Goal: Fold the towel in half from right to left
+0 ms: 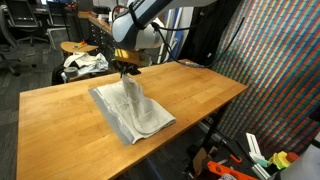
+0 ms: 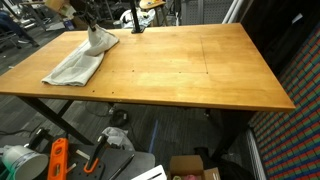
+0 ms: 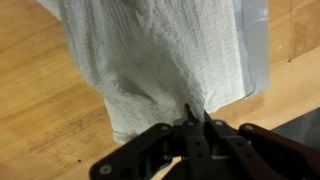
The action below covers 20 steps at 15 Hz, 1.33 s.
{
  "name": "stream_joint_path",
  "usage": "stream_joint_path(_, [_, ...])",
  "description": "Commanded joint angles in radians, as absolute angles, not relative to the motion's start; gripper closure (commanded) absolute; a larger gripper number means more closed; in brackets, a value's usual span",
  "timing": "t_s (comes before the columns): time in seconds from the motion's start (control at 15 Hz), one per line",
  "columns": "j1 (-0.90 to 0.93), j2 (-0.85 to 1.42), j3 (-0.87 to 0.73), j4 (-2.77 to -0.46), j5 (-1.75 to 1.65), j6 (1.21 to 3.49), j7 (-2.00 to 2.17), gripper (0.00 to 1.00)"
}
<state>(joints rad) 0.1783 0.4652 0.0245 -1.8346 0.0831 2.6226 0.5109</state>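
Wrist view, gripper [image 3: 191, 120] jaws clamped on a fold of the towel [image 3: 160, 50], cloth rising in a peak, rest lying on wooden table [image 3: 35, 90]

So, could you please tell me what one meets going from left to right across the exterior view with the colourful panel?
Bundle of cloth → towel → colourful panel.

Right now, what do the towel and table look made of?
Towel: soft cloth, white to light grey, matte; it drapes and creases where the shut gripper pinches it. Table: wood or wood-look top, orange-brown, slight sheen, faint seam lines; solid or veneer, can't tell.
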Motion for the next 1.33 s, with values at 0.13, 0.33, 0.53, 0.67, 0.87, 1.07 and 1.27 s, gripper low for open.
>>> stream_joint_path(0.13, [0.199, 0.431, 0.064, -1.877, 0.15, 2.703, 0.491, 0.97])
stream_joint_path(0.33, [0.21, 0.43, 0.071, -1.873, 0.171, 2.713, 0.504, 0.97])
stream_joint_path(0.53, [0.211, 0.429, 0.081, -1.865, 0.188, 2.694, 0.498, 0.97])
stream_joint_path(0.67, [0.207, 0.426, 0.087, -1.865, 0.196, 2.677, 0.488, 0.97])
stream_joint_path(0.87, [0.215, 0.455, 0.073, -1.85, 0.181, 2.686, 0.501, 0.96])
stream_joint_path(1.07, [0.215, 0.455, 0.074, -1.85, 0.182, 2.686, 0.501, 0.96])
stream_joint_path(1.27, [0.221, 0.456, 0.069, -1.851, 0.177, 2.689, 0.508, 0.97])
